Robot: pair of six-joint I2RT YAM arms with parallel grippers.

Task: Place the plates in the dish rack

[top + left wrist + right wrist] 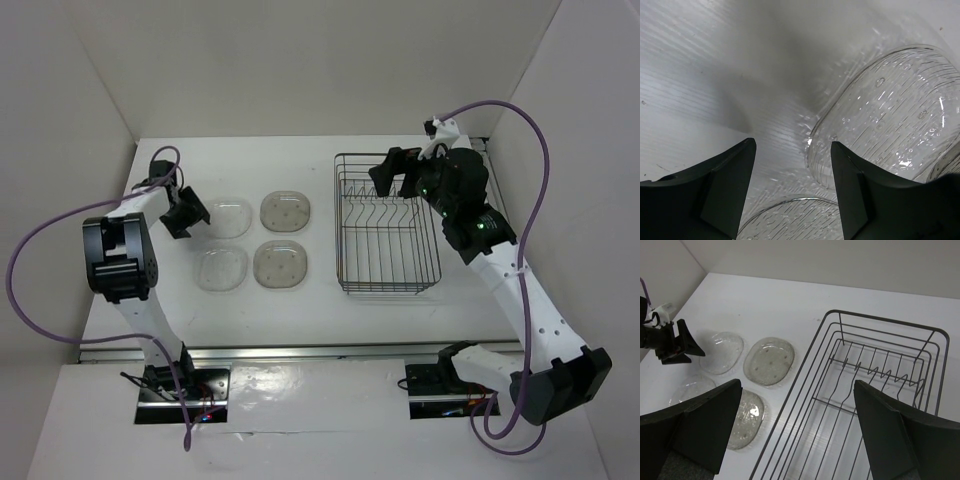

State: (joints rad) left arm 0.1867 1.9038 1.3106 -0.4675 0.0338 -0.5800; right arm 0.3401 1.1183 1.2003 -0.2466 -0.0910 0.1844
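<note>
Four plates lie flat in a two-by-two block left of centre: clear ones (pixel 229 217) (pixel 220 268) on the left, greyish-tan ones (pixel 286 211) (pixel 281 264) on the right. The dish rack (pixel 339 225) stands to their right with no plate in it. My left gripper (pixel 186 212) is open and low at the far clear plate's left edge; in the left wrist view its jaws (pixel 792 160) stand over the table with one clear plate (pixel 895 115) ahead right and another's rim (pixel 790 217) below. My right gripper (pixel 400 172) is open and empty above the rack's far end (pixel 880 319).
White walls close in the table at the back and on both sides. The right wrist view shows the plates (pixel 769 360) left of the rack and my left gripper (pixel 677 345) beyond them. Purple cables loop off both arms.
</note>
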